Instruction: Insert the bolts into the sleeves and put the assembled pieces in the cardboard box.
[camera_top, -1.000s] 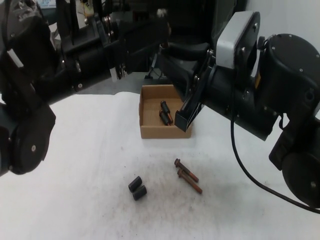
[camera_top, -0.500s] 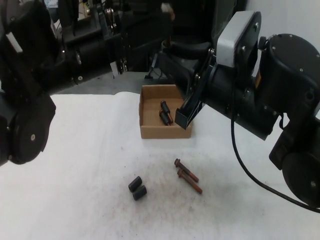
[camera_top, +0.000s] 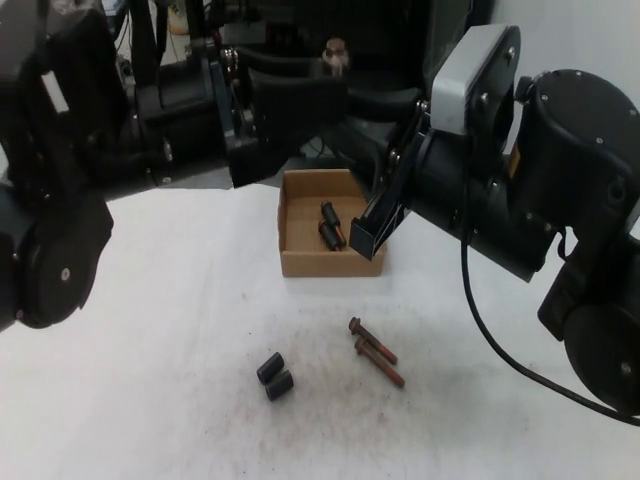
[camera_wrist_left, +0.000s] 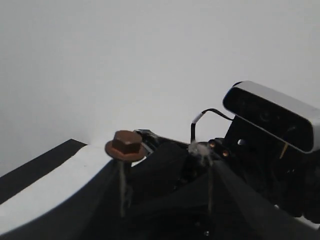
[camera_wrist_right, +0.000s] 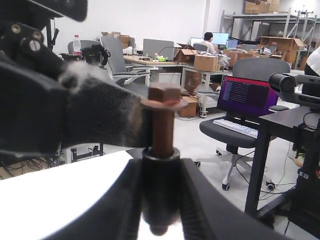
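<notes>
A black sleeve (camera_wrist_right: 161, 187) is held clamped in the right gripper (camera_wrist_right: 160, 172), its lower end blurred. A bolt (camera_wrist_right: 162, 117) is seated partly in it, the shank's tip showing below the sleeve. The bolt is touched just under its head by the left gripper (camera_wrist_right: 120, 117); whether it is gripped there cannot be told. Below both grippers, one corner of the cardboard box (camera_top: 300, 262) is covered by the right arm (camera_top: 480, 200); two dark pieces (camera_top: 330, 226) are made out inside.
</notes>
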